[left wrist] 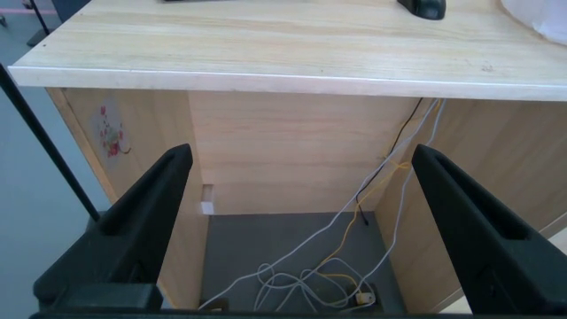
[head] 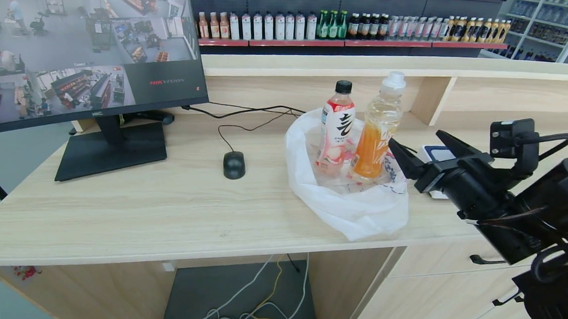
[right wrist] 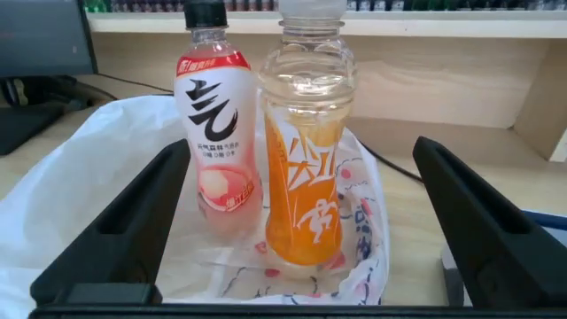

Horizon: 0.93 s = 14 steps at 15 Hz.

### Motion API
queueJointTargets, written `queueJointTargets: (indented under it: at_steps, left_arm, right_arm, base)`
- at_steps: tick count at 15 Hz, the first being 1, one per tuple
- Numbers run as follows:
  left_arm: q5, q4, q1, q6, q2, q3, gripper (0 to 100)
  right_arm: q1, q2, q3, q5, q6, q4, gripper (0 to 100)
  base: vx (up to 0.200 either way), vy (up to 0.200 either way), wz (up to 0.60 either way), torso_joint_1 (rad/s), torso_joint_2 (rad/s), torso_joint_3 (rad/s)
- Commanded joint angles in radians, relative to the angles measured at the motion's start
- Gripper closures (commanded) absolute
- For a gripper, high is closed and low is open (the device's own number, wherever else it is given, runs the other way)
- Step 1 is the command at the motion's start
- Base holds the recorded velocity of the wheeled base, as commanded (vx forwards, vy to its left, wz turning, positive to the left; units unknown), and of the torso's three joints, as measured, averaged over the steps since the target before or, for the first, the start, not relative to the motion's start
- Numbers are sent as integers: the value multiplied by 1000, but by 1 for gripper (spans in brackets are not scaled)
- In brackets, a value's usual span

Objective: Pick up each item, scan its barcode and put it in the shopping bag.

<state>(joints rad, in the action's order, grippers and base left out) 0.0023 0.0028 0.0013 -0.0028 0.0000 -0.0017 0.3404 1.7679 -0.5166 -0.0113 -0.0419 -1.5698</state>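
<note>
Two bottles stand upright in the shopping bag [head: 344,207]: a pink bottle [head: 335,130] with a black cap and an orange bottle [head: 377,135] with a white cap, side by side (whether they touch cannot be told). The bag lies open on the tabletop [head: 166,212], right of middle and reaching close to the front edge.

Handling, as judged: both bottles are filled plastic, moderately heavy, stiff in the body, with slick label sleeves. The best hold is across the mid-body, below the shoulder. The bag is thin, soft film and will fold or drag if caught.

The right hand [head: 414,137] is spread wide and empty, just beside the orange bottle. The left hand [left wrist: 301,151] is also wide and empty, below the tabletop's front edge. A mouse [head: 234,165] lies mid-tabletop.
</note>
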Motion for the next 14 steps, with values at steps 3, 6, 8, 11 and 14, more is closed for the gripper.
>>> queueJointTargets:
  at_steps: [3, 6, 8, 11, 14]
  left_arm:
    - [1, -1, 0, -5, 0, 0, 0]
    - [1, -1, 0, -2, 0, 0, 0]
    - [1, 0, -1, 4, 0, 0, 0]
    - [1, 0, 0, -6, 0, 0, 0]
    - [1, 0, 0, -6, 0, 0, 0]
  right_arm:
    - [19, -84, 86, -1, 4, -1, 0]
    - [17, -73, 87, -1, 13, -1, 0]
    - [14, -67, 90, -1, 22, -1, 0]
    - [15, -67, 90, -1, 22, -1, 0]
    - [11, -84, 99, -1, 22, -1, 0]
  base:
    - [-67, 0, 0, 1, 4, 2]
    - [-200, 0, 0, 4, 4, 1]
    - [0, 0, 0, 0, 0, 0]
    - [0, 0, 0, 0, 0, 0]
    - [0, -200, 0, 1, 4, 1]
